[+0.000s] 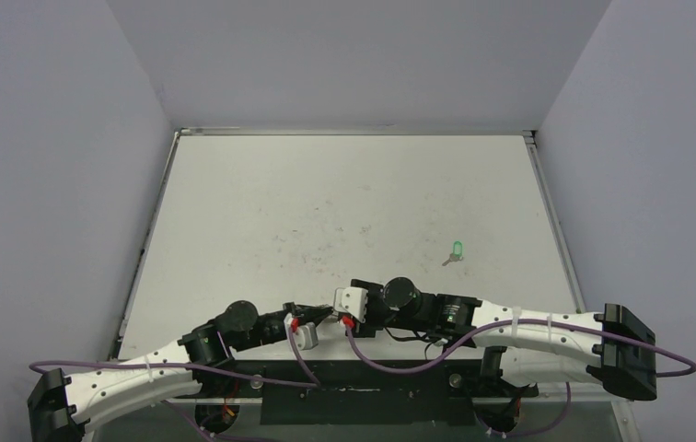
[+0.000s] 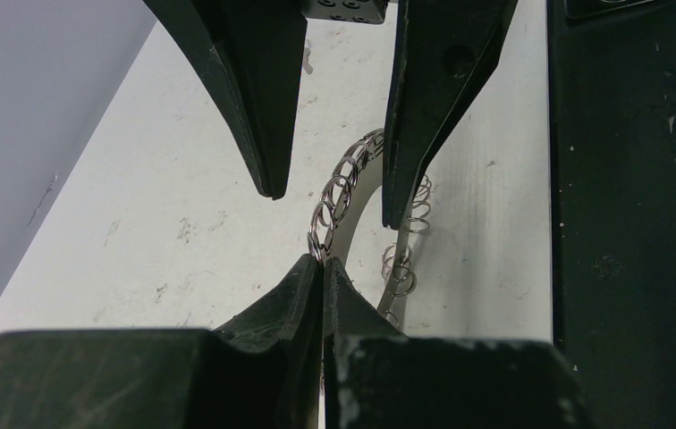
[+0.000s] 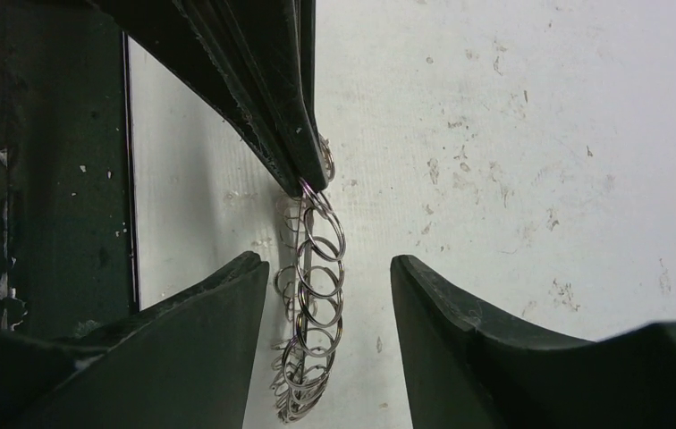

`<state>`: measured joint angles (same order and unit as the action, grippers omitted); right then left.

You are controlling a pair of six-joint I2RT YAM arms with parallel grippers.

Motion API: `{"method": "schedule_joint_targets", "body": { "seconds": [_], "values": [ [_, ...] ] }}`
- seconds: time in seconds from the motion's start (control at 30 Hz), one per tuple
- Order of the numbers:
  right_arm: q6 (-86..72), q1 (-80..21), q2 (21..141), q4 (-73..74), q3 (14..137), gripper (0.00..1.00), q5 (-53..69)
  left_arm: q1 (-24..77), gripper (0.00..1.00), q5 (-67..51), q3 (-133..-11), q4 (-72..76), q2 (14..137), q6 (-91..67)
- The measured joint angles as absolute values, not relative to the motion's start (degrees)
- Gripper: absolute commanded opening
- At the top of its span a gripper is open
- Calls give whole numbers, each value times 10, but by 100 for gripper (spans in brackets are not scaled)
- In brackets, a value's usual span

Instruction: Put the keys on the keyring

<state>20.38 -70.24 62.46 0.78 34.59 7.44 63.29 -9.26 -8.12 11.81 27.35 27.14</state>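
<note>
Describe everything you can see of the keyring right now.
The keyring is a flat, silvery metal ring with an open centre, fringed along its rim with many small wire loops. It stands upright, seen nearly edge-on, and looks clear of the table. The left gripper is shut on its rim, pinching it at the loops. The right gripper is open, with a finger on either side of the ring and a gap to each.
</note>
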Motion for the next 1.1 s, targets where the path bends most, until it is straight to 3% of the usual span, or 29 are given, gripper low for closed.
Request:
{"method": "schedule_joint_targets", "body": {
  "seconds": [0.17,0.5,1.1],
  "values": [
    [207,-703,626,-7,344,50,82,633,0,-93,-82,120,276,270],
    [213,-706,648,-17,344,1,84,633,0,-91,-82,122,279,258],
    [121,-708,653,-39,343,0,53,633,0,-37,-63,160,257,181]
  ]
}}
